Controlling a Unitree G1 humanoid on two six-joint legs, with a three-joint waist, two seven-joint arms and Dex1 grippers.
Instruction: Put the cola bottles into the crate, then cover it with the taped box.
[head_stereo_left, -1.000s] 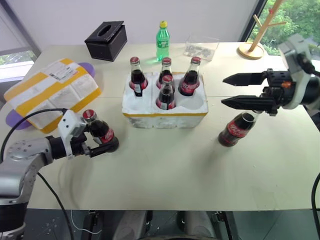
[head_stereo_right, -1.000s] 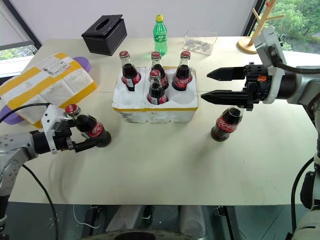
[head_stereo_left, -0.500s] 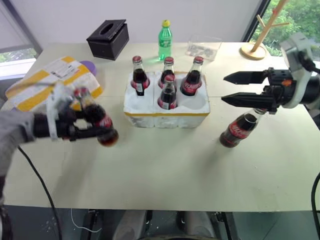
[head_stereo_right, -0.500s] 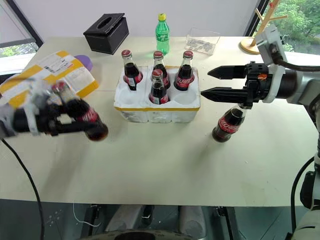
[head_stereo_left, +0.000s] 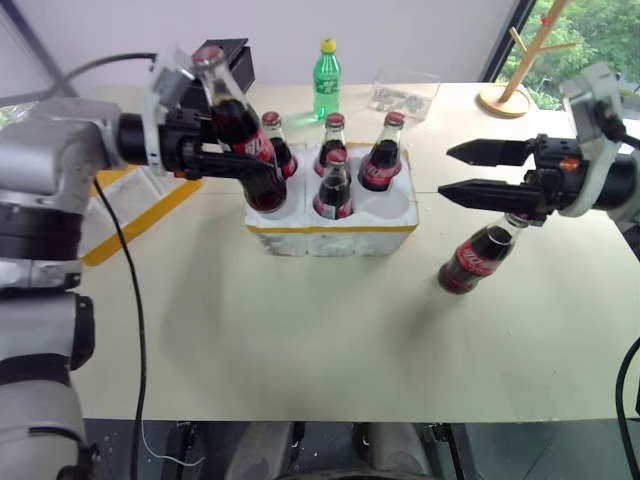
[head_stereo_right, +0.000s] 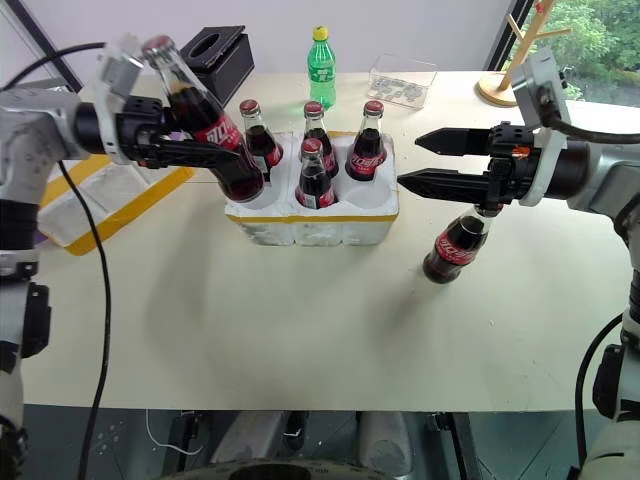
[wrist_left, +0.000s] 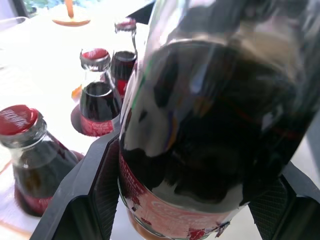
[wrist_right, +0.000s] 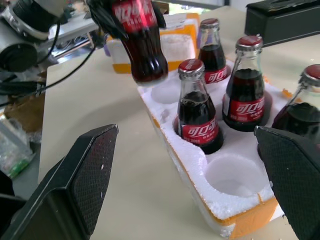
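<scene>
The table (head_stereo_left: 330, 350) is taking up most of the scene, pale and wide. At its left edge the taped box (head_stereo_left: 125, 215) is lying flat, half hidden behind the left arm, with its yellow bands showing. The crate (head_stereo_left: 330, 215) is sitting near the middle toward the back, yellow tape running round its rim. Four cola bottles are standing upright in its wells: three along the back row (head_stereo_left: 335, 135) and one in the front middle well (head_stereo_left: 332, 190). The front right well (wrist_right: 235, 175) is sitting empty.

The left gripper (head_stereo_left: 235, 160) is clamping a fifth cola bottle (head_stereo_right: 205, 125) round its body, holding it tilted in the air, its base hanging over the crate's front left corner and its red cap leaning away to the left. The right gripper (head_stereo_left: 455, 172) is hovering level to the right of the crate, its two black fingers spread wide with nothing between them. Just below it the sixth cola bottle (head_stereo_left: 475, 258) is resting on the table, upright, with its neck under the gripper.

Behind the crate a black tissue box (head_stereo_right: 208, 62) and a green soda bottle (head_stereo_left: 325, 80) are standing near the table's far edge.
</scene>
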